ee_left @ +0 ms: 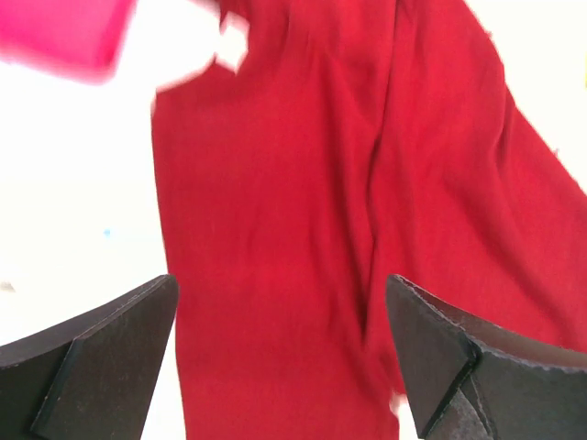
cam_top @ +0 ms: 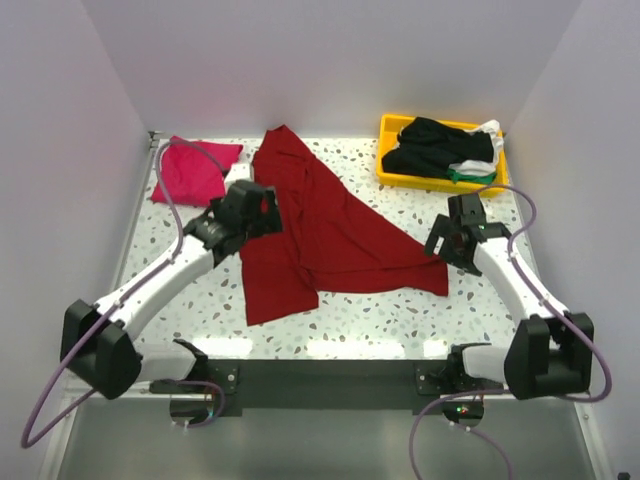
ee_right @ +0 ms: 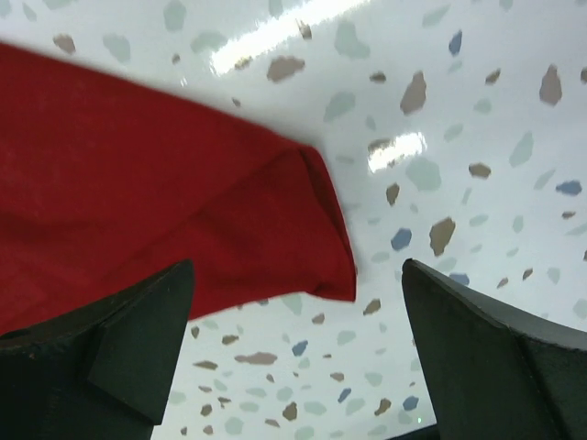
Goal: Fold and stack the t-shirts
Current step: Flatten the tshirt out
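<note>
- Magenta-pink shirt [cam_top: 190,170] sits folded just left of the dark red shirt [cam_top: 330,235].
- Left gripper [ee_left: 280,289] hovers over that shirt's left half, jaws spread wide, gripping nothing.
- Right gripper [ee_right: 298,275] is above its right corner, jaws wide apart, empty.
- Yellow tray [cam_top: 420,183], beyond its right side, holds the black, white and green shirts [cam_top: 435,150].

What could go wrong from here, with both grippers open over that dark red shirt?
1. The dark red shirt lies rumpled, with layers overlapping under the left gripper; a pinch there might catch several layers and skew the fold.
2. The right gripper hangs over just the shirt's corner, half above bare table; it could close on a sliver that slips out.
3. The magenta shirt lies close by; dragged cloth may disturb it.
</note>
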Robot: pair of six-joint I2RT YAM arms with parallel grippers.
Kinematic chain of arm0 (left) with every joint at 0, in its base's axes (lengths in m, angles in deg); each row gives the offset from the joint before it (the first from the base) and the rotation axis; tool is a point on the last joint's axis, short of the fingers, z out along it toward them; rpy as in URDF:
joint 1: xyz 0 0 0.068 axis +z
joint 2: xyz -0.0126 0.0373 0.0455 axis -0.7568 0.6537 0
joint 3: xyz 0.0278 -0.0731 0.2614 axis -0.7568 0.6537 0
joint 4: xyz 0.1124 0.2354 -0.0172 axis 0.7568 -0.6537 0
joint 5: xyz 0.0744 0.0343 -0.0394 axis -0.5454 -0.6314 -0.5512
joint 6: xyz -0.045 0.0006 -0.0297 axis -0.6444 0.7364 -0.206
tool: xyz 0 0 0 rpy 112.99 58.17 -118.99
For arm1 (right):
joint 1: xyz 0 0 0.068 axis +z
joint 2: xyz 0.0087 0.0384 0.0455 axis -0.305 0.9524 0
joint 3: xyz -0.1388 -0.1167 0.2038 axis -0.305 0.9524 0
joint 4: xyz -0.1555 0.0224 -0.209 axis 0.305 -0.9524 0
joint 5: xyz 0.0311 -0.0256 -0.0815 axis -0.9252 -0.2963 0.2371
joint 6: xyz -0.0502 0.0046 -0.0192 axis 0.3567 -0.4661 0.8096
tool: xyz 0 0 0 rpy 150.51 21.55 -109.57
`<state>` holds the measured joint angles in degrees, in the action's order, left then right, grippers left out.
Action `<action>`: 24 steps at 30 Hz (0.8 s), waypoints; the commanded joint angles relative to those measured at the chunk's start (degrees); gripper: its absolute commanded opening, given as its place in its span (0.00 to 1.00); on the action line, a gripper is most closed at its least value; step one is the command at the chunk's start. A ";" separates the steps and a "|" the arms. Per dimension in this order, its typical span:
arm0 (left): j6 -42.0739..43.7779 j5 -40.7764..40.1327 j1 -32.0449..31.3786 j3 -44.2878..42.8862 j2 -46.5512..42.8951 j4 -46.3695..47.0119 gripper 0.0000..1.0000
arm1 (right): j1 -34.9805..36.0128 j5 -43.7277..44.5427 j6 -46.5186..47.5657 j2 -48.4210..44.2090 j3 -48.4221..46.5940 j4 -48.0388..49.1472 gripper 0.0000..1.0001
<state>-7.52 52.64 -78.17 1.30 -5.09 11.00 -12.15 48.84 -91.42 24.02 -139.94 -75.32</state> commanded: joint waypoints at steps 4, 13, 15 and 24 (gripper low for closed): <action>-15.27 5.82 -4.14 20.47 -13.06 -14.39 1.00 | -1.12 -3.34 -3.48 -9.52 7.31 -1.68 0.99; -20.47 17.44 -6.16 34.28 -21.98 -9.75 0.93 | -1.83 -7.99 -4.27 -9.70 11.18 0.96 0.99; -20.64 19.45 -6.25 35.60 -21.27 -8.60 0.84 | -2.09 -7.99 -4.27 -9.44 11.09 1.22 0.99; -20.47 16.56 -6.43 35.43 -14.87 -5.36 0.61 | -2.62 -8.35 -4.01 -8.30 11.44 1.75 0.99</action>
<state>-27.15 69.20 -84.25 36.77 -22.80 0.73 -14.42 41.32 -94.74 15.24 -128.71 -75.10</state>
